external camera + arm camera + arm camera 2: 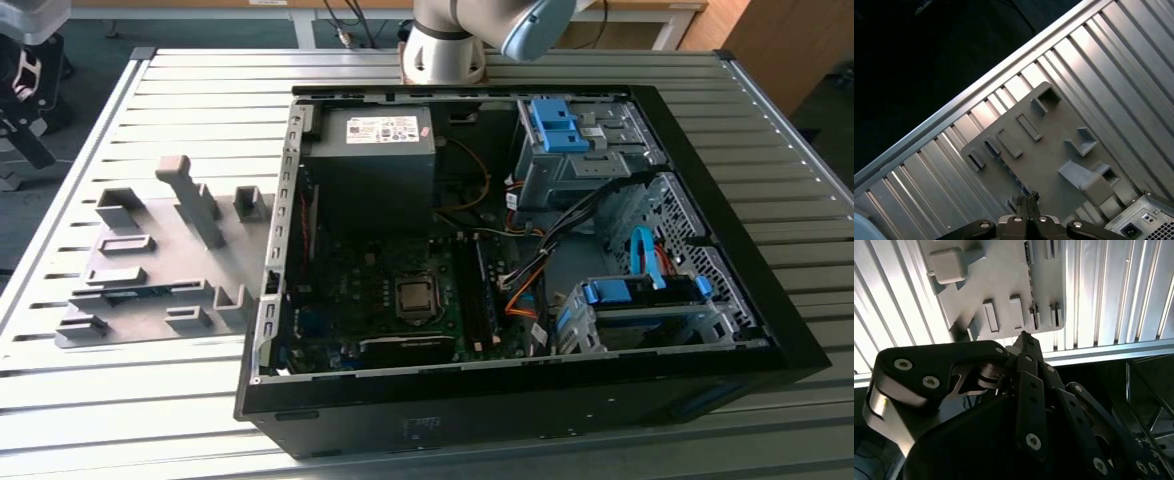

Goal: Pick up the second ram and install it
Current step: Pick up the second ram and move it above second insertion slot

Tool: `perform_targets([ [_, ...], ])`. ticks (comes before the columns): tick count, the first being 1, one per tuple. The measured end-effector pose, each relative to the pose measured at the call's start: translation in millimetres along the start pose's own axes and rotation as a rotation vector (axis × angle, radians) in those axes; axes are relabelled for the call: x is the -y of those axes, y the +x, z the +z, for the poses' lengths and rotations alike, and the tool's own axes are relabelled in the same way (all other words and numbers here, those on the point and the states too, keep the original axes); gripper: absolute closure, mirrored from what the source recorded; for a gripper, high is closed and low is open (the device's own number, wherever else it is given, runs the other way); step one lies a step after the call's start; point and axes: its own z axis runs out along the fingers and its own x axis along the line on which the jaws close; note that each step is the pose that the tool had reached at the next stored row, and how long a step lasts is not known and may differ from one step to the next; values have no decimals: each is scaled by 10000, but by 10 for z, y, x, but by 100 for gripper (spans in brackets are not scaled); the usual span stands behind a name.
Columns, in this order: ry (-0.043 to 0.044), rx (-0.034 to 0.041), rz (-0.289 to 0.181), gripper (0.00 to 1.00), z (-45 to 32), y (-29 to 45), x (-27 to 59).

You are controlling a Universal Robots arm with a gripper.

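Slatted metal desk (174, 100), ridged, with dark floor beyond it. Open computer case (801, 340) on the right. Grey holder plate (160, 258) left of the case. Claw (1026, 200), tips pressed together on nothing, well above the plate. Second ram (140, 290): thin strip, seemingly on edge in the plate's near part. Judged light, stiff and fragile; best pinched across its faces mid-length at the upper edge, clear of the contacts.
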Motion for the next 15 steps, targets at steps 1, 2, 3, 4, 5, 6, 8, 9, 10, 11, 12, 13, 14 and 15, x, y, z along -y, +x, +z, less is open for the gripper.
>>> perform_targets([
  [1, 0, -6, -128, 89, 1, 0, 0],
  [2, 0, -11, -260, 89, 2, 0, 0],
  [3, 0, -15, -402, 89, 5, 0, 0],
  [4, 1, -21, -554, 89, 8, 0, 0],
  [5, 1, -25, -680, 89, 11, 1, 0],
  [6, 1, -30, -800, 89, 16, 1, 0],
  [8, 2, -39, -1062, 89, 30, 1, 1],
  [9, 2, -45, -1231, 89, 41, 1, 2],
  [10, 2, -52, -1421, 89, 53, 1, 2],
  [11, 2, -59, -1602, 89, 64, 1, 2],
  [12, 2, -66, -1780, 89, 75, 1, 3],
  [13, 3, -72, -1947, 89, 85, 1, 3],
  [14, 3, -78, -2101, 89, 94, 1, 3],
  [15, 2, -84, -2247, 89, 103, 1, 4],
])
